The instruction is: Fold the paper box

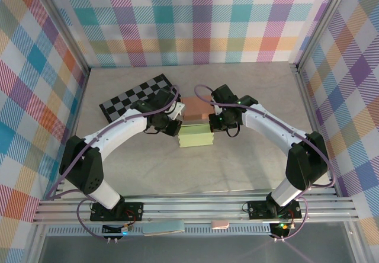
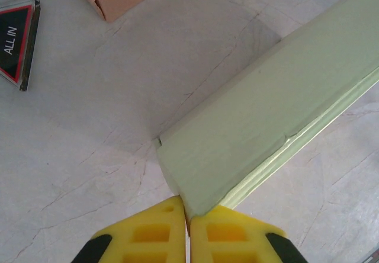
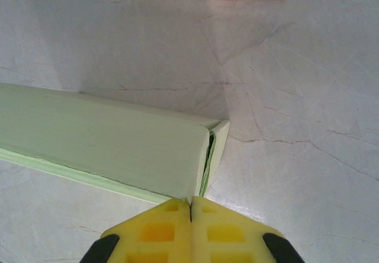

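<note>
A pale green paper box (image 1: pixel 195 138) lies on the table between my two arms, its lid down. My left gripper (image 1: pixel 173 127) is at the box's left end. In the left wrist view its yellow fingers (image 2: pixel 154 233) are shut, pinching the near corner of the green box (image 2: pixel 254 121). At the right end sits my right gripper (image 1: pixel 218 125). The right wrist view has its fingers (image 3: pixel 157 230) pressed together on the box's (image 3: pixel 106 144) end wall, where a side flap (image 3: pixel 216 147) stands slightly apart.
A salmon-pink box (image 1: pixel 195 109) lies just behind the green one, close to both grippers. Further back on the left is a black-and-white checkerboard (image 1: pixel 133 100). A triangular "ALL IN" card (image 2: pixel 16 38) lies on the table left of the box.
</note>
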Controlling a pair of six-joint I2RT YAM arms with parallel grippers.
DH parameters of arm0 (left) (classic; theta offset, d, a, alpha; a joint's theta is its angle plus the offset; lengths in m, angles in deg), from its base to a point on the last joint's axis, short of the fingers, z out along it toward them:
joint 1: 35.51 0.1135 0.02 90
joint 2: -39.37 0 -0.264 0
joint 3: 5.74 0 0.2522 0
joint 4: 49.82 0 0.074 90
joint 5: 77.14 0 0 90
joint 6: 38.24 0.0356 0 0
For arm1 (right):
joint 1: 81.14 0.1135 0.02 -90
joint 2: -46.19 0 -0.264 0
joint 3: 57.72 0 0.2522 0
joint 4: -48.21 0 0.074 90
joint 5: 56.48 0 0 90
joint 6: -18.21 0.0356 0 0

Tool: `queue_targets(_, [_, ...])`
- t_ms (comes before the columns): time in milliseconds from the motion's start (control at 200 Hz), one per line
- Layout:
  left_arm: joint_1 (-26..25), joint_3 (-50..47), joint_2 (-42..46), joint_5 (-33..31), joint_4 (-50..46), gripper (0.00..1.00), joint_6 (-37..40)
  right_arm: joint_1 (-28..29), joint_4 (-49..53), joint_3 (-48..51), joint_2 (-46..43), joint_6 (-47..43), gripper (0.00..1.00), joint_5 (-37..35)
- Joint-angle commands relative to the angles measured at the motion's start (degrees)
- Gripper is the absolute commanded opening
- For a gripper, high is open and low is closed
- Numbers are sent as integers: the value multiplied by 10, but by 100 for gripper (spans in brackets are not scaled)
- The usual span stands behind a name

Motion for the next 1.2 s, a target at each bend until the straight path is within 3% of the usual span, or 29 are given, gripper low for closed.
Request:
queue_targets(0, [7, 28, -1, 18, -24, 2, 0, 2, 16, -16, 5, 5, 0, 7])
queue_targets(680, [6, 85, -38, 86, -90, 0, -169, 2, 17, -20, 12, 11, 0, 7])
queue_targets(1195, [-1, 117, -63, 105, -104, 0, -223, 2, 19, -24, 15, 9, 0, 9])
